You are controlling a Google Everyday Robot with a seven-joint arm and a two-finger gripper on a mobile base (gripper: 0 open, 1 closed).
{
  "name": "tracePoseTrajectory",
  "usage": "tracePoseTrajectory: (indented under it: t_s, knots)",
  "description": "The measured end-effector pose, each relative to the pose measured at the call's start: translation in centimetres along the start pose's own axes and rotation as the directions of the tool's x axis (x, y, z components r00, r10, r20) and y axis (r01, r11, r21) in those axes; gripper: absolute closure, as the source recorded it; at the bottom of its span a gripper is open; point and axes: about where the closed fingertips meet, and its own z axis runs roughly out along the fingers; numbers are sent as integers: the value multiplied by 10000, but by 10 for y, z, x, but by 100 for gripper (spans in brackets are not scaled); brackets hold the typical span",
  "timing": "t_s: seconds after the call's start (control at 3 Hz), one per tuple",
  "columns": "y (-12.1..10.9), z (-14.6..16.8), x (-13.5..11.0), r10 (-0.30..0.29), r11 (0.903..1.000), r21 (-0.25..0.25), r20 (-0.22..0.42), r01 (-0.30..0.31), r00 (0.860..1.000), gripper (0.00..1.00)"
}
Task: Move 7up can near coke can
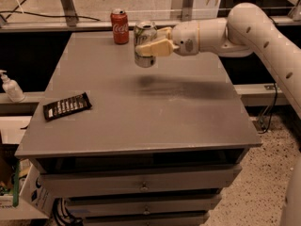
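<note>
The 7up can (144, 55), silver with a shiny top, hangs in the air above the grey table (141, 112), upright. My gripper (151, 41) is shut on it, coming in from the right on a white arm (244, 29); its tan fingers (157, 47) clasp the can's sides. The can's shadow lies on the table below. The coke can (120, 26), red with white script, stands upright at the table's far edge, just left of and behind the held can.
A black snack packet (67, 106) lies flat near the table's left edge. A white pump bottle (10, 86) stands on a lower shelf at the left. Drawers (141, 185) sit under the tabletop. A metal rail and posts run behind the table.
</note>
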Motion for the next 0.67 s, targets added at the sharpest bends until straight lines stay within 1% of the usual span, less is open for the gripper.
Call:
tracePoseTrajectory:
  t_s: [0.33,0.67]
  knots:
    - [-11,-14,-29,-395,9986,367,305,384,9988,100]
    - [-10,-13,-28,-396,9986,353,304,385,9988,100]
